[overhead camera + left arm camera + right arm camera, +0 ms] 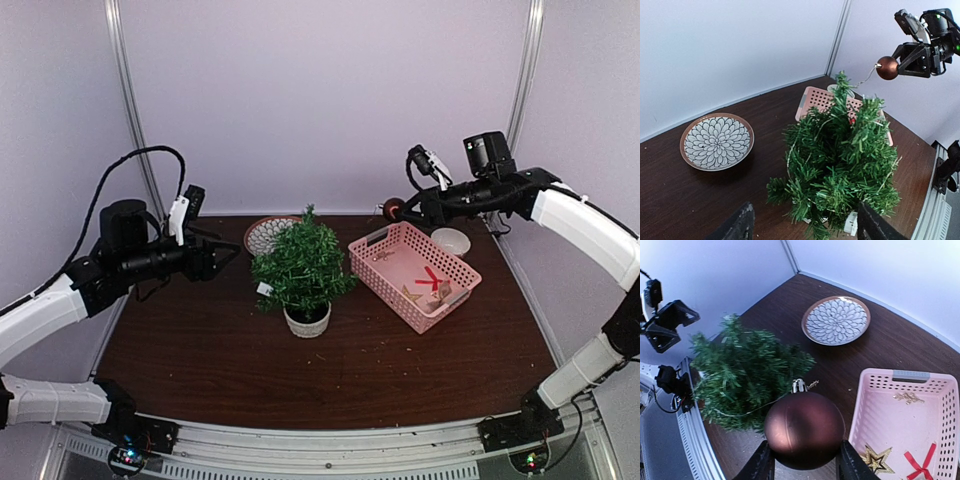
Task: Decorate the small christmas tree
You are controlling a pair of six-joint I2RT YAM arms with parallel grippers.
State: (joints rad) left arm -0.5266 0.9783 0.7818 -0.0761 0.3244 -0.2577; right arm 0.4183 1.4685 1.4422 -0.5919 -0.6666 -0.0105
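Dark wood tabletop carries the small christmas tree near its middle. I count 0 ornaments on its branches, so I judge the decorating barely begun. My right gripper hangs above and to the right of the tree, its jaws closed partway on a brown bauble. The bauble's hook wire trails toward the treetop (not hooked on, as far as I can tell). Right of the tree, the pink basket holds a gold star and a red bow. My left gripper waits left of the tree, jaws wide, holding nothing.
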